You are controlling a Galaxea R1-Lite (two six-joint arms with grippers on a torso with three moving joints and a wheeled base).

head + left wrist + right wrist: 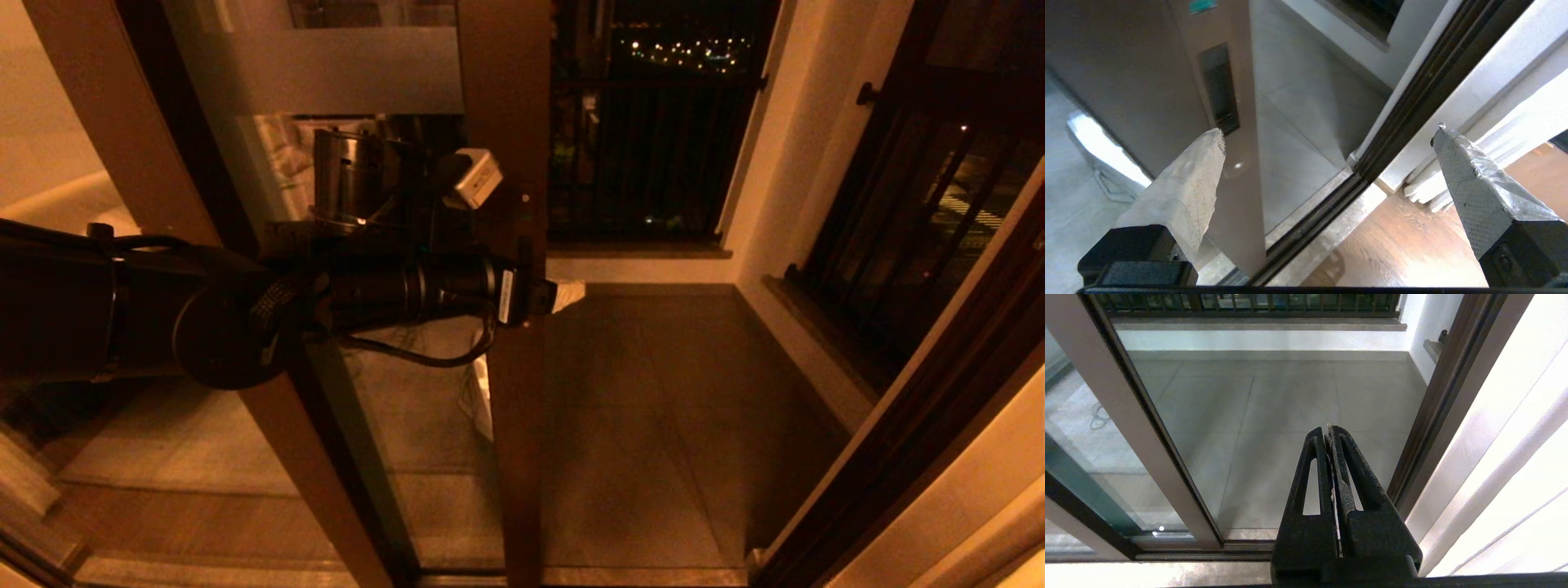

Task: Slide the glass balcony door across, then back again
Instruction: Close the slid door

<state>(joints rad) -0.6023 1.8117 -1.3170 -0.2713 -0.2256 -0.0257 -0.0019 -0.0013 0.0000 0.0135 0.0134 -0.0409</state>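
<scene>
Left gripper (1327,132) is held spread wide, gripping nothing, one fingertip (1214,141) just beside the slot handle (1220,87) of the glass balcony door (506,122), which stands partway across. Label (1202,5) cropped, unreadable. Right gripper (1329,435) is seen pressed closed, empty.

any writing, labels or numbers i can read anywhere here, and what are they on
Nothing legible in any view.
Frosted band on the glass balcony door: no characters can be made out.
Teal sticker on the door stile: cut off at the picture edge, no text readable.
White label on the left gripper wrist: too small to read.
</scene>
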